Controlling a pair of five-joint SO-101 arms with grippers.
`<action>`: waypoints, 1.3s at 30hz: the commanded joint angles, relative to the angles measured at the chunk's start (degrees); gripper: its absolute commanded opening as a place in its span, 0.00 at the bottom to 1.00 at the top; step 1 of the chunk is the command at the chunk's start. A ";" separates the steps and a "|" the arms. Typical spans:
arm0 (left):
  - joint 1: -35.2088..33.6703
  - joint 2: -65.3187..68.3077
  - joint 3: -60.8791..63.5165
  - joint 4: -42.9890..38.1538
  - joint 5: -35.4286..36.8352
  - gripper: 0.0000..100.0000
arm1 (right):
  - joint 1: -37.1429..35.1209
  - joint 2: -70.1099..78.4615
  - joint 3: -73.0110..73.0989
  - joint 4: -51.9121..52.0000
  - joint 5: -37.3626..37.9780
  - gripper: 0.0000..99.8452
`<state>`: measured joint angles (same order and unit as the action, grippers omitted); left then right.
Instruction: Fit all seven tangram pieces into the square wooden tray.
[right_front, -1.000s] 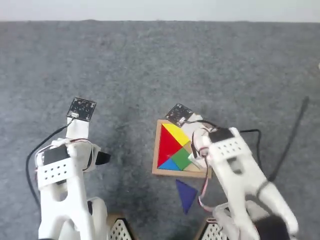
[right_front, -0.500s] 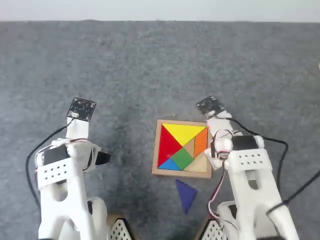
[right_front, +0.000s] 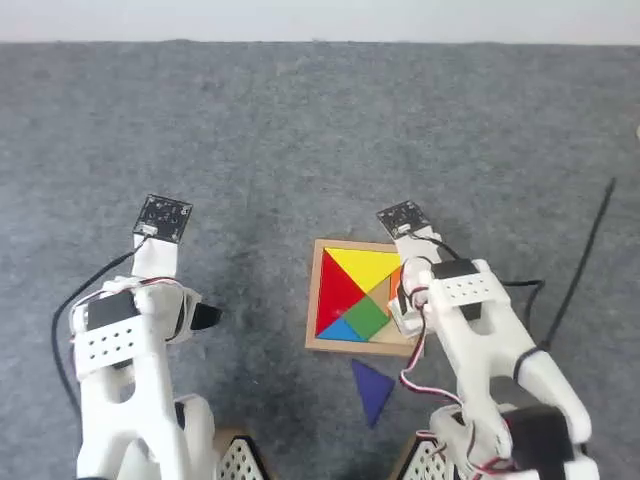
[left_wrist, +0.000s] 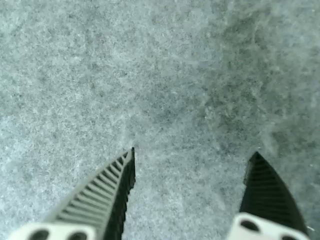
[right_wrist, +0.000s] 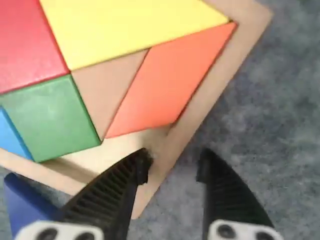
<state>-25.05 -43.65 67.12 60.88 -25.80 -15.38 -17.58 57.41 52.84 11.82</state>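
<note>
- Straddling one edge of the square wooden tray (right_wrist: 206, 95), the right gripper (right_wrist: 172, 167) has its fingers (right_wrist: 125, 185) a little spread and holds nothing. One is over the inside of the tray, the other over the grey carpet (right_front: 300, 130) outside.
- The tray lies flat on the carpet, just in front of the right arm (right_front: 480, 320).
- Six pieces sit in it edge to edge: a yellow triangle (right_wrist: 130, 25), a red triangle (right_wrist: 25, 45), a green square (right_wrist: 47, 117), an orange parallelogram (right_wrist: 170, 85), a plain wooden triangle (right_wrist: 107, 82) and a light blue triangle (right_front: 338, 328).
- The corner (right_wrist: 107, 156) under the right gripper shows the bare tray floor.
- A dark blue triangle (right_front: 373, 388) lies on the carpet near the tray's edge, not touching it.
- The left gripper (left_wrist: 192, 165) is above bare carpet, well apart from the tray, with fingers widely spread and nothing between them.
</note>
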 joint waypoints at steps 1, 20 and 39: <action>0.18 -1.23 -0.40 0.09 -0.18 0.33 | -0.66 0.22 -1.67 -1.89 -0.88 0.08; 0.00 -1.23 -0.40 0.09 -0.18 0.33 | -6.99 11.38 -24.26 3.38 -9.23 0.04; 0.00 -1.23 -0.40 -0.18 -0.18 0.33 | -6.55 19.38 -25.41 4.35 -9.41 0.19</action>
<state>-25.05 -43.65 67.12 60.88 -25.80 -21.54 3.69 32.97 55.30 1.45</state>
